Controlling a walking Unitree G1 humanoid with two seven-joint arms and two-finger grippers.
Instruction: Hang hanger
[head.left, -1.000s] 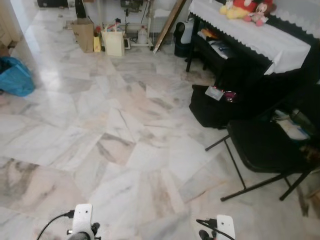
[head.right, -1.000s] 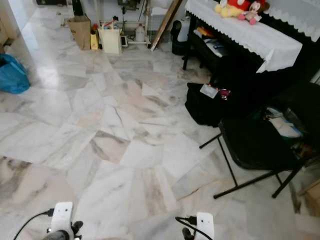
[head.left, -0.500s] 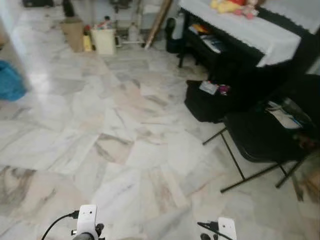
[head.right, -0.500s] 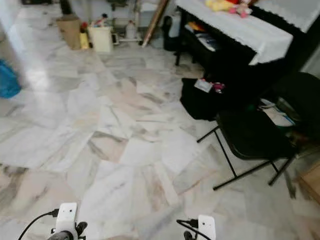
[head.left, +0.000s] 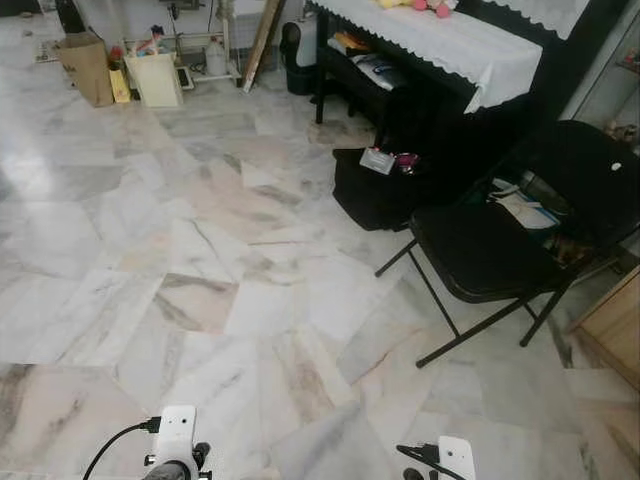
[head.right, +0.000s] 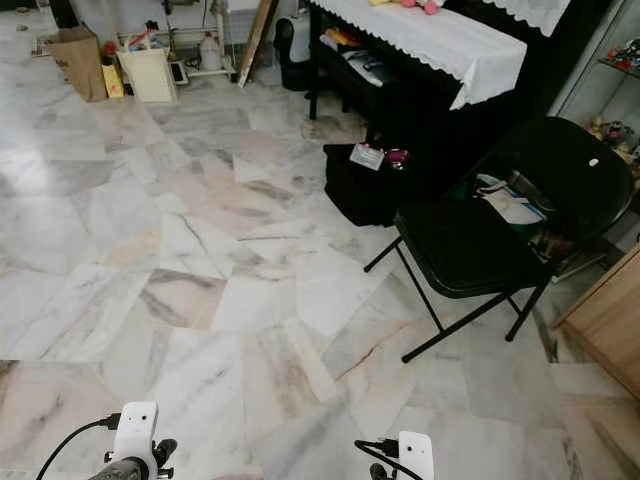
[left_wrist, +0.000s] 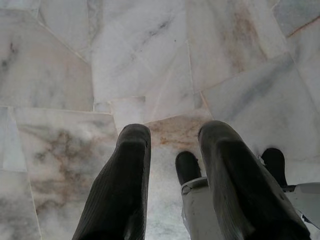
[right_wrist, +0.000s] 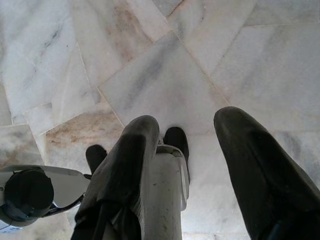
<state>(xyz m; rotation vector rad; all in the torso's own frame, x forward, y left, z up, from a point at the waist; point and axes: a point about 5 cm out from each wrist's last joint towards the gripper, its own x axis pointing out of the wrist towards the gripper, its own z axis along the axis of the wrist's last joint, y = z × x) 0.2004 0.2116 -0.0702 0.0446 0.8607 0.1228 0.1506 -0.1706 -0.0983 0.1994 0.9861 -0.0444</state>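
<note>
Both arms hang low at my sides over the marble floor (head.left: 200, 230). The white wrist of the left arm (head.left: 176, 438) and that of the right arm (head.left: 455, 460) peek in at the bottom of the eye views. In the left wrist view my left gripper (left_wrist: 175, 132) is open, its two black fingers (left_wrist: 131, 170) apart with only floor tiles between them. My right gripper (right_wrist: 189, 120) is also open and empty, pointing down at the tiles. The robot's feet show below the fingers.
A black folding chair (head.left: 500, 240) stands to the right with papers behind it. A black bag (head.left: 372, 195) lies before a dark table with a white lace cloth (head.left: 440, 45). A cardboard box (head.left: 85, 65) and a cream bin (head.left: 155, 78) stand at the far wall. A wooden cabinet (head.left: 615, 330) is at right.
The camera has swung to the right: the chair and table sit more centrally, the blue bag has left the picture. Both arms hang as before.
</note>
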